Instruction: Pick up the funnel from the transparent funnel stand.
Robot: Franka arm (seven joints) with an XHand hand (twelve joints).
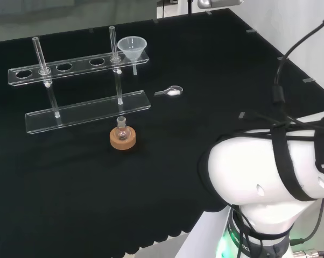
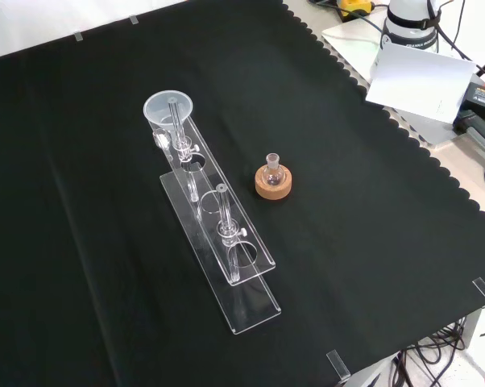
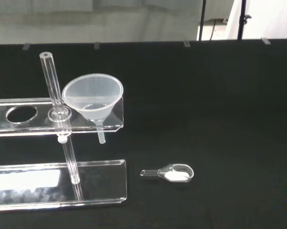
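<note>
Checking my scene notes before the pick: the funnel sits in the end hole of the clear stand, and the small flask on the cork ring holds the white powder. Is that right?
Not quite. The white powder lies in the small clear scoop on the cloth, as the wrist view shows. The funnel does sit in the stand's end hole, and the flask does stand on the cork ring.

The cloth [image 1: 70, 177] was plain black. The funnel [image 1: 132, 48] at upper centre of the head view was translucent white, the stand [image 1: 81, 88] clear, the cork ring [image 1: 122, 138] tan, the scoop's [image 3: 169, 173] powder white.
</note>
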